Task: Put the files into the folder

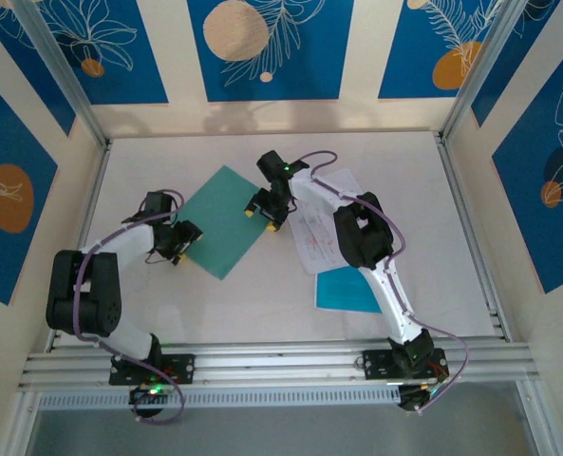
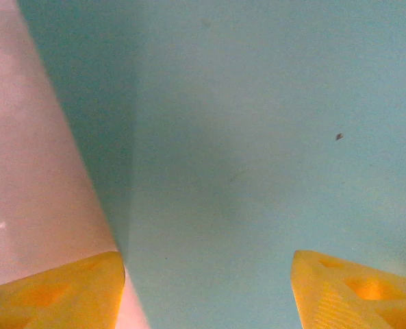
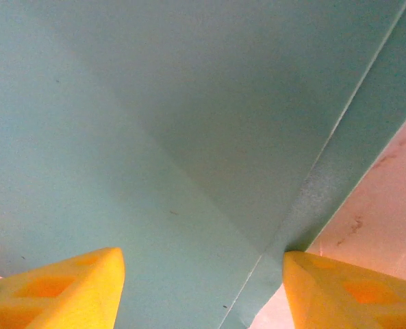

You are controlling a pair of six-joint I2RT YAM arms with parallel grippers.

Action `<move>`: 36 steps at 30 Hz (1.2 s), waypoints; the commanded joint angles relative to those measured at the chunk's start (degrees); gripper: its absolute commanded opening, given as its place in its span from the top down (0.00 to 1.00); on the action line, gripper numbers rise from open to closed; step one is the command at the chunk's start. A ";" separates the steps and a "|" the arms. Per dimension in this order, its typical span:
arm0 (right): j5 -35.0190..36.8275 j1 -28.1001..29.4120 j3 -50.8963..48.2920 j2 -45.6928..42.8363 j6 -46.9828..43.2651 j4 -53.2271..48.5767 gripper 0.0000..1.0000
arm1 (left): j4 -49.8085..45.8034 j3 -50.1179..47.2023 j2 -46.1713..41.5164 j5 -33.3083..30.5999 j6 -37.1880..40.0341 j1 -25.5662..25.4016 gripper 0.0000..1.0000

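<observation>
Blue-and-cream wall panels (image 1: 262,47) close in a pale desk (image 1: 404,171) on three sides. Much of the paperwork is hard to read from above: the white sheets (image 1: 321,233) lie at 3 o'clock of the folder (image 1: 222,220), their print too fine to make out, and the right arm (image 1: 376,256) crosses over them and hides their right part. The cyan sheet (image 1: 343,288) sits at 5 o'clock of the white ones, its right edge cut off under the same arm. The folder lies flat and turned like a diamond, left of the desk's middle, apart from all the sheets. The left claw (image 1: 181,242) is at the folder's 8 o'clock edge; in its wrist view the two yellow fingers (image 2: 59,295) stand wide apart, one over the desk and one over teal card, pinching nothing. The right claw (image 1: 265,212) is at the folder's 3 o'clock corner; its wrist view shows the fingers (image 3: 353,291) equally spread with nothing between them, above a thin seam where two teal layers meet near the edge. Whether either claw touches the card cannot be told.
</observation>
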 commanded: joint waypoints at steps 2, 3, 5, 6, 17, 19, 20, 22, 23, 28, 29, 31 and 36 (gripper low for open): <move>0.24 -0.31 -0.27 3.26 -0.62 -4.67 0.36 | 4.41 -0.38 1.62 3.24 -1.54 0.79 0.37; 0.27 -0.31 -0.25 3.26 -0.61 -4.55 0.36 | 4.45 -0.42 1.57 3.51 -1.71 0.80 0.37; 0.22 -0.34 -0.23 3.25 -0.53 -4.57 0.36 | 3.47 -0.37 0.83 3.18 -1.80 0.70 0.37; 0.24 -0.40 -0.15 3.25 -0.53 -4.55 0.36 | 2.45 -0.38 0.31 2.62 -1.85 0.75 0.37; 0.22 -0.56 -0.23 3.33 -0.79 -4.73 0.36 | -5.31 -0.81 -1.29 -1.58 -1.07 0.78 0.32; 0.22 -0.55 -0.31 3.34 -0.83 -4.72 0.36 | -3.30 -0.63 0.13 -0.19 -1.03 0.78 0.31; 0.22 -0.54 -0.32 3.34 -0.88 -4.76 0.36 | -2.60 -0.39 0.85 0.06 -1.13 0.78 0.30; 0.13 -0.53 -0.32 3.42 -0.88 -4.74 0.36 | -1.96 0.17 2.14 0.20 -0.97 0.78 0.30; 0.13 -0.49 -0.32 3.47 -0.88 -4.72 0.36 | -1.74 0.48 2.57 0.27 -0.93 0.80 0.30; -0.18 -0.66 -0.32 3.51 -1.09 -4.77 0.36 | 2.70 -0.02 2.43 2.57 -1.77 0.78 0.36; -0.14 -0.66 -0.40 3.51 -1.15 -4.72 0.36 | 3.73 -0.29 2.07 3.19 -2.22 0.70 0.37; -0.29 -0.64 -0.40 3.56 -1.15 -4.68 0.36 | 5.45 -0.84 1.10 4.02 -2.98 0.69 0.39; -0.41 -0.82 -0.40 3.59 -1.18 -4.58 0.36 | 9.11 -2.50 -0.81 6.26 -4.32 0.69 0.41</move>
